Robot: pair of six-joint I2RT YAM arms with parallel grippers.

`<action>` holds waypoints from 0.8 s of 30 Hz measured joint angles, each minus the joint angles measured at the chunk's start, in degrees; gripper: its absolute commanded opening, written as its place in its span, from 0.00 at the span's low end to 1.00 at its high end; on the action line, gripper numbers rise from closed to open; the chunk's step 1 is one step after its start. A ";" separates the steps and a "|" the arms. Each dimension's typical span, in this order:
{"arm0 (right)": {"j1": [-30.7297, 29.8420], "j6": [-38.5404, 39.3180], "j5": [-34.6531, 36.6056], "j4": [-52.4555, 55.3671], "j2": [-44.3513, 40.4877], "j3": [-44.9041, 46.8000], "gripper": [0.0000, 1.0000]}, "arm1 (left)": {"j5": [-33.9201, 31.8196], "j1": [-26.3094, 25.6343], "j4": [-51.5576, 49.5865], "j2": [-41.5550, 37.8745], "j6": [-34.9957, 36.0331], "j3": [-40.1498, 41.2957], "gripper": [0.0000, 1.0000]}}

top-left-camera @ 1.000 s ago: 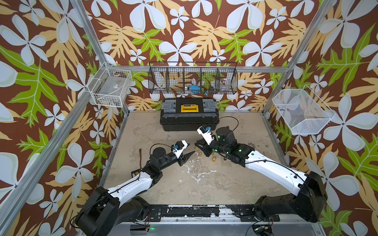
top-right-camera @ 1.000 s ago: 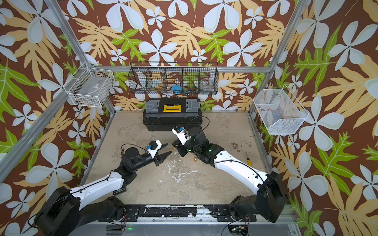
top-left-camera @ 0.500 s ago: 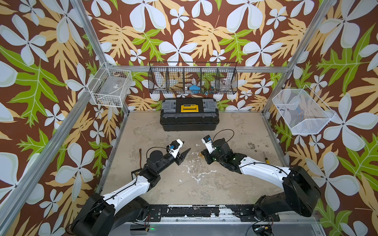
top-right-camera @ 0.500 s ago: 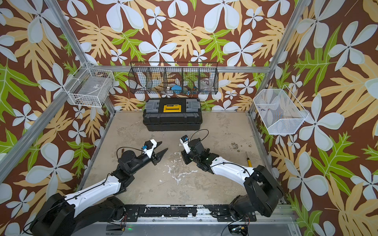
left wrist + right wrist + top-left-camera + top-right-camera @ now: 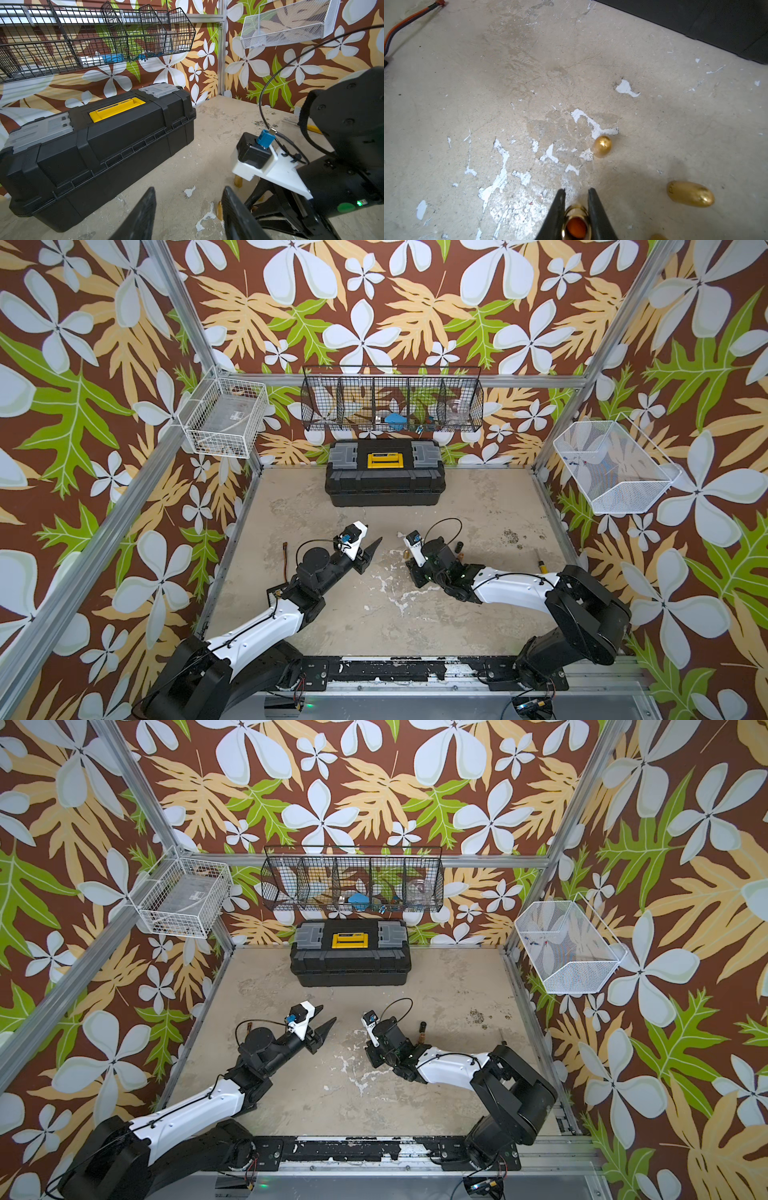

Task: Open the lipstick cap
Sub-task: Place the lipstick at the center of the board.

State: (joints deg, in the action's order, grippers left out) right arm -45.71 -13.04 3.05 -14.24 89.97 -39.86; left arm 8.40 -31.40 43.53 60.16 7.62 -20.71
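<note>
The right jaws pinch a gold lipstick point(image 5: 576, 225). Its open end shows orange-red inside, low over the surface point(image 5: 488, 83). Just ahead sits a small gold piece point(image 5: 602, 146). A bigger gold piece point(image 5: 690, 196) lies near, off to one side. The left jaws are spread and empty, pointing toward the right arm point(image 5: 342, 124). A black toolbox point(image 5: 384, 479) sits at the back.

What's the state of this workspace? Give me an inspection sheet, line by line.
Surface: beige table, paint chipped white in patches.
Job's things: lipstick tube, uncapped, orange stick showing; gold pieces loose nearby.
Clutter: yellow item by the right edge.
Grippers: right gripper fingers shut on the lipstick tube; left gripper open, empty.
Cables: orange-black lead on the table.
Surroundings: black toolbox, wire baskets on walls.
</note>
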 measured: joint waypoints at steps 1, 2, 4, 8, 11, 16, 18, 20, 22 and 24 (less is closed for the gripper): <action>0.02 0.02 0.02 -0.55 0.11 0.31 0.21 | -0.02 0.00 0.00 0.02 0.00 0.00 0.53; 0.04 0.02 0.26 -1.22 0.28 0.68 0.21 | -0.26 0.00 -0.02 0.02 0.00 0.00 0.53; 0.04 0.04 0.33 -2.10 0.48 1.25 0.21 | -0.42 0.00 0.00 0.00 0.00 0.00 0.53; -0.02 0.09 0.35 -3.98 0.63 2.14 0.22 | -0.44 0.00 0.00 0.09 0.00 -0.04 0.53; -0.02 0.37 0.31 -4.72 0.79 2.56 0.23 | -0.42 0.00 0.00 0.24 0.00 -0.04 0.54; -0.07 1.29 0.15 -5.22 0.90 2.89 0.27 | -0.11 0.00 0.00 0.39 0.00 -0.04 0.54; -0.07 1.33 0.15 -5.22 0.92 2.89 0.28 | 0.63 0.00 0.00 0.61 0.00 -0.04 0.54; -0.07 1.36 0.13 -5.20 0.85 2.86 0.31 | 0.96 0.00 0.00 0.92 0.00 -0.15 0.54; -0.07 1.40 0.09 -4.85 0.50 2.69 0.36 | 1.14 0.00 0.00 1.16 0.00 -0.24 0.54; -0.07 1.49 -0.02 -4.50 -0.44 2.47 0.41 | 1.36 0.00 0.00 1.36 0.00 -0.26 0.54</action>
State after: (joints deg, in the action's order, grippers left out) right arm -45.78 -11.55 3.03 -18.74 89.54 -37.39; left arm 9.76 -31.40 43.53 61.52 7.62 -20.97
